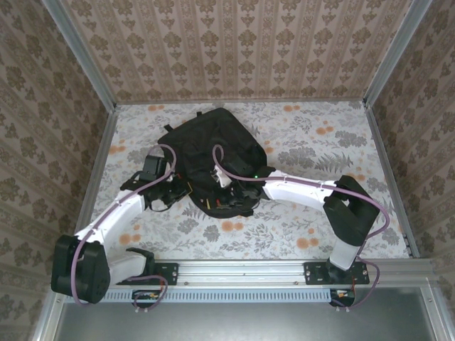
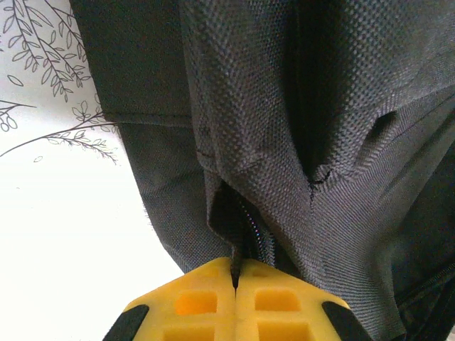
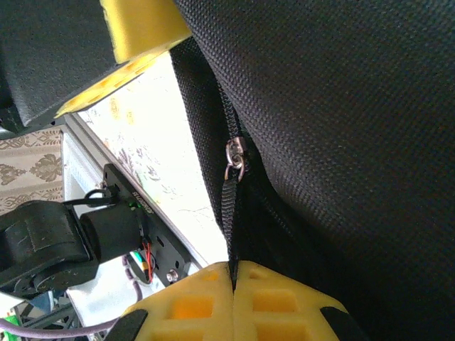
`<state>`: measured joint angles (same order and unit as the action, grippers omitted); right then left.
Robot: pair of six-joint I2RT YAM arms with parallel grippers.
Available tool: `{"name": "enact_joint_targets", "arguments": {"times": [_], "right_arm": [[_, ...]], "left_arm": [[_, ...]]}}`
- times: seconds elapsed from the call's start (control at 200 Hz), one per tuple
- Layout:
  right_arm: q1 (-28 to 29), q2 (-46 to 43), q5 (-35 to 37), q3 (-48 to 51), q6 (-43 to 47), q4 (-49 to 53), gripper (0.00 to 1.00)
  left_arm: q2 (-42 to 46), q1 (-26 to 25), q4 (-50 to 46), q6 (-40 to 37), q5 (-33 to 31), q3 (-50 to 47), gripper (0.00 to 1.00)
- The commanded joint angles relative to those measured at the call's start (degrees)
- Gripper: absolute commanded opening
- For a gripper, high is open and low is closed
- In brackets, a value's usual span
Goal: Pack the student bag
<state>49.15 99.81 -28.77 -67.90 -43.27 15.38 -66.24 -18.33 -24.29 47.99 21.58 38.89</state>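
Near edge, top view: metal rail [image 1: 242,271] with both arm bases bolted on it. Both arms reach forward over the flowered table [image 1: 306,142] to the near edge of the backpack [image 1: 213,142]. The backpack is black and lies flat at mid-table, rounded end toward the near rail.

Left gripper [image 2: 234,273]: yellow fingers pressed together with no gap, pinching a fold of backpack fabric right where a zip line runs in between the tips. It is at the bag's near-left side, with bare table just to its left.

Right gripper [image 3: 233,273]: fingers also fully closed, clamped on the black pull strap [image 3: 229,213]. The strap hangs from the metal zip slider [image 3: 234,160] on the bag's edge. Beyond it, one yellow finger of the left gripper shows close by, against the same bag.
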Motion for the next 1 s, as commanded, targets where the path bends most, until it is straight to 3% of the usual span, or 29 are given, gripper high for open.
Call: {"name": "enact_joint_targets", "arguments": {"times": [0.0,0.66,0.995], "right_arm": [[-0.4,-1.8,-1.5,0.8,1.6,1.8,0.00],[-0.7,-5.8,-1.3,3.1,6.2,6.9,0.00],[-4.2,-8.7,-1.6,4.3,8.8,9.9,0.00]], "left_arm": [[1.4,0.7,-0.2,-1.5,-2.1,0.8,0.00],[2.1,2.2,-3.0,-3.3,-3.8,1.8,0.00],[2.1,4.0,-4.5,-4.6,-3.6,2.2,0.00]]}}
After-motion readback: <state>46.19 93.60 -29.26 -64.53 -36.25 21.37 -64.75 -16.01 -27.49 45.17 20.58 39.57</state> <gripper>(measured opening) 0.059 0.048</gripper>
